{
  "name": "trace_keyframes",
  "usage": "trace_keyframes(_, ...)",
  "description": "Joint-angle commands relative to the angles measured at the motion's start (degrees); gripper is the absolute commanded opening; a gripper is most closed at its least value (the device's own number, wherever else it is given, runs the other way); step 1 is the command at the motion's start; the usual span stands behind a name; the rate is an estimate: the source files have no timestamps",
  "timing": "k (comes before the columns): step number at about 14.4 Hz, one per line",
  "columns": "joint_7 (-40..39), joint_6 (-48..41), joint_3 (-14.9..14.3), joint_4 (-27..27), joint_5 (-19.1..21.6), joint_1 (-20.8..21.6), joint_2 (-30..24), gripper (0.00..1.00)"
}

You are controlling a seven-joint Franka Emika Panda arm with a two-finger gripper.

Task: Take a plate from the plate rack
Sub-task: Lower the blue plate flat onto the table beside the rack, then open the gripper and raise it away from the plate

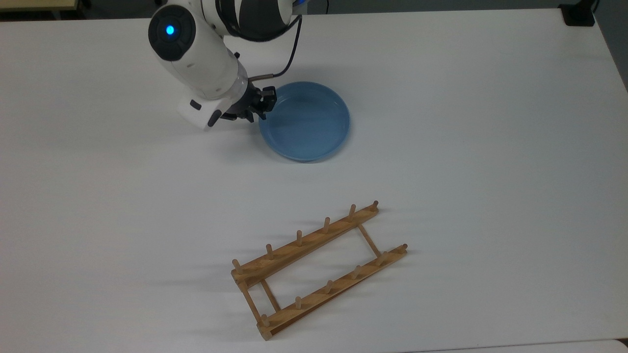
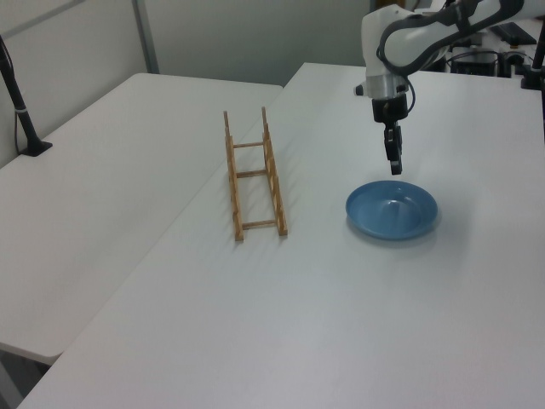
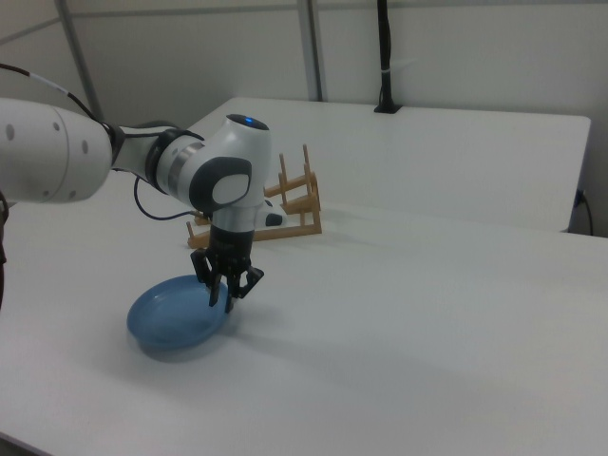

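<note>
The light-blue plate [image 1: 306,122] lies flat on the white table, well apart from the wooden plate rack [image 1: 304,245]. The rack holds nothing and lies nearer the top view's bottom edge. My gripper [image 1: 263,102] hangs at the plate's rim on the top view's left. In the left view the gripper [image 2: 394,164] points straight down just above the far rim of the plate [image 2: 392,210], with a small gap between them. In the right view the gripper [image 3: 228,290] has its fingers spread, open and empty over the plate [image 3: 171,318], and the rack [image 3: 294,220] stands behind.
The white table [image 1: 466,147] spreads wide around plate and rack. A second white table [image 2: 102,170] adjoins it on the left view's left, with a black post [image 2: 21,111] on it. A black clamp [image 1: 579,14] sits at the top view's upper right corner.
</note>
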Motion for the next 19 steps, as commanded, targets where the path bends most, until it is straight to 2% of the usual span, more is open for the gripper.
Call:
trace_keyframes(1,4.85,1.86,-0.13,-0.75,0.21,0.42,-0.15,1.00)
trace_keyframes(4,6.08,-1.28,-0.13,1.88,0.47,0.15,-4.00,1.00)
trace_keyframes(6,11.59,-4.10,-0.40,4.33,1.09,-0.20,-8.48,1.00)
trace_keyframes(9,18.02,-8.06,-0.40,7.59,1.09,-0.46,-12.27,1.00)
trace_keyframes(13,24.35,-8.33,-0.40,8.39,1.00,-0.02,-16.76,1.00)
trace_keyframes(15,28.48,-10.95,-0.49,9.70,0.30,0.15,-19.04,1.00)
trace_keyframes(17,29.38,-13.69,-1.01,10.06,-0.05,0.24,-20.97,1.00)
trace_keyframes(19,28.24,-13.52,-2.06,9.97,-3.89,0.50,-22.30,1.00)
